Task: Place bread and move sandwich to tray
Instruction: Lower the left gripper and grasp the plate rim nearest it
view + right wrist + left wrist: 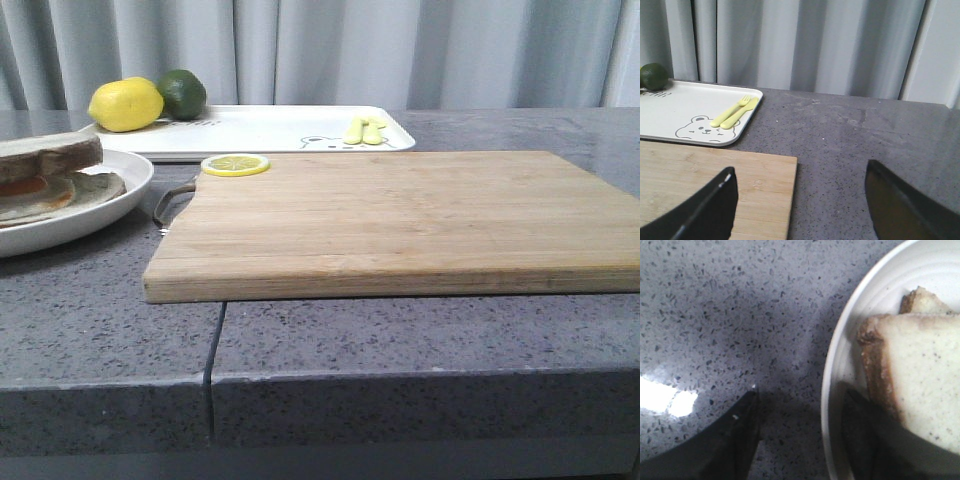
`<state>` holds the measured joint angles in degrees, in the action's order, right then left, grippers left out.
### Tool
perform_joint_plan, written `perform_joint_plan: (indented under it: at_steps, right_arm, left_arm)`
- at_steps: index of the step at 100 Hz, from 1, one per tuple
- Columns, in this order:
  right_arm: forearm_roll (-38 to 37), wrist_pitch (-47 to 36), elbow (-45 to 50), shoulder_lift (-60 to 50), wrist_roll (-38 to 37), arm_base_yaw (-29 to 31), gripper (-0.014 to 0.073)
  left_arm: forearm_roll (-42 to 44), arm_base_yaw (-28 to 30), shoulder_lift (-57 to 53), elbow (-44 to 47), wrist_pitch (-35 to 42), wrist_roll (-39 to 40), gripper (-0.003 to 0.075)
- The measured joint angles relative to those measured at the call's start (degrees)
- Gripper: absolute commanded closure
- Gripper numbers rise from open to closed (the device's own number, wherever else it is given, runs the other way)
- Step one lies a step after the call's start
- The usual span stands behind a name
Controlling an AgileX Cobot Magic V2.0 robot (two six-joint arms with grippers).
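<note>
The sandwich (40, 180) lies on a round white plate (125, 195) at the left edge of the front view. A bread slice (50, 155) with a brown crust tops it, with an orange layer and pale egg rim below. In the left wrist view the bread (920, 385) covers part of the plate (835, 365). My left gripper (801, 395) is open and straddles the plate's rim, one finger over the counter and one inside the plate beside the crust. The white tray (280, 128) with a bear drawing lies at the back and shows in the right wrist view (685, 107). My right gripper (800, 170) is open and empty.
A wooden cutting board (400, 220) lies mid-table with a lemon slice (235, 164) on its far left corner. A lemon (125, 104), an avocado (182, 93) and a yellow fork and spoon (364, 130) are on the tray. Grey curtains hang behind.
</note>
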<state>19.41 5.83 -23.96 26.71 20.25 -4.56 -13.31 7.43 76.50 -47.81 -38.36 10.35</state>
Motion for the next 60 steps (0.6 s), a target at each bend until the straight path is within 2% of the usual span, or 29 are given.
perform_joint_plan:
  at_steps: [12,24,60]
  right_arm:
    - [0.00,0.00,0.00,0.00,0.00,0.00,0.0063]
    - [0.00,0.00,0.00,0.00,0.00,0.00,0.0063]
    - [0.00,0.00,0.00,0.00,0.00,0.00,0.0063]
  left_arm:
    - [-0.26,0.00,0.00,-0.04,0.13,0.00,0.0629]
    - [-0.99,0.00,0.00,-0.04,0.51,0.03,0.0740]
    - [-1.45,0.00,0.00,-0.13,0.91,0.48,0.0739]
